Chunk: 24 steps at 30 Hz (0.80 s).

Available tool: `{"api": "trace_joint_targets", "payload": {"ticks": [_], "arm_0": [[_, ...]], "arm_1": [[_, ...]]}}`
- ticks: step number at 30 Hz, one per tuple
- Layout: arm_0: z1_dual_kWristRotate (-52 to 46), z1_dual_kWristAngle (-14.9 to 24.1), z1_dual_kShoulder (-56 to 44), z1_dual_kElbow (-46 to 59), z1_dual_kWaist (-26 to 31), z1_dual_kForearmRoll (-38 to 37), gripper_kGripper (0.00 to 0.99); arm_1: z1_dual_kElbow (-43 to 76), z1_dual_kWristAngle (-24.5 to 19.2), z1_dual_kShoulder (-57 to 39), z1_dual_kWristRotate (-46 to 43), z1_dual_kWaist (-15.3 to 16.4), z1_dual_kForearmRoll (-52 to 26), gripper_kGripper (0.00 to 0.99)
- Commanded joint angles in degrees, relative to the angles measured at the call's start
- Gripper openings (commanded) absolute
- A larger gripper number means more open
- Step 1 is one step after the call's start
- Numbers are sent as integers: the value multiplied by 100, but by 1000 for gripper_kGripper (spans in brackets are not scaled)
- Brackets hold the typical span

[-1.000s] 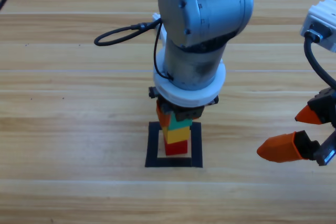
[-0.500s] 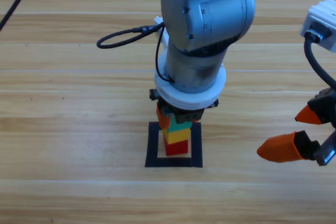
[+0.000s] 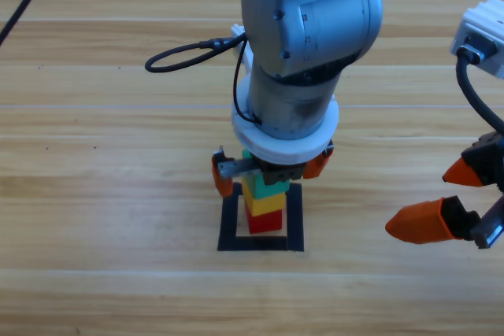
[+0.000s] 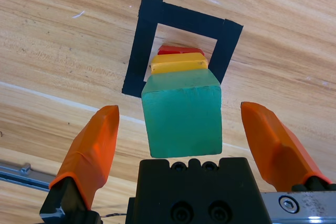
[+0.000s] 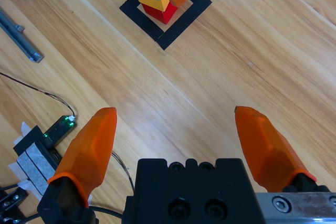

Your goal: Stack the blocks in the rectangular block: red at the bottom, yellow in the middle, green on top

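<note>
While the left gripper (image 4: 182,129) hung directly over the stack with its two orange jaws spread wide, one on either side of the small matte teal-green cube (image 4: 182,113) and touching neither face, the tower stood free. That cube sat on the small plain yellow cube (image 4: 178,63), which sat on the small plain red cube (image 4: 180,50), all three inside the flat square frame of black tape (image 4: 137,56) on the wooden table (image 3: 94,194).

The main risk was in the retreat: if the arm rose at a slant or swung sideways before clearing the top, a jaw could clip the teal-green cube and topple all three. The stack also looked slightly staggered in the left wrist view, so a light knock might be enough.

The right gripper (image 5: 176,129) waited well apart at the right edge, jaws open and empty.

From above, the left gripper hid part of the teal-green cube, and the stack hid the middle of the frame's far side. The red cube showed only as a sliver in the left wrist view, but from above it could be seen sitting within the frame.
</note>
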Motion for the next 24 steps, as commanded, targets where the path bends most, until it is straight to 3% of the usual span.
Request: {"api": "trace_joint_targets", "payload": {"ticks": [1, 5, 7, 14, 24], "arm_0": [[178, 168, -80, -123, -111, 57, 990], [776, 537, -792, -351, -111, 57, 990], [1119, 862, -1636, -131, -137, 57, 990], [1356, 1671, -3596, 1679, -585, -127, 990], [1954, 1759, -4756, 5221, -902, -2580, 990]], "arm_1": [[230, -29, -215, -14, -84, -69, 989], [238, -38, -400, -14, -84, -25, 989], [238, -214, -400, -14, -84, 2, 989], [45, -609, -365, -14, -84, 345, 989], [-148, -644, -286, -14, -84, 512, 989]]}}
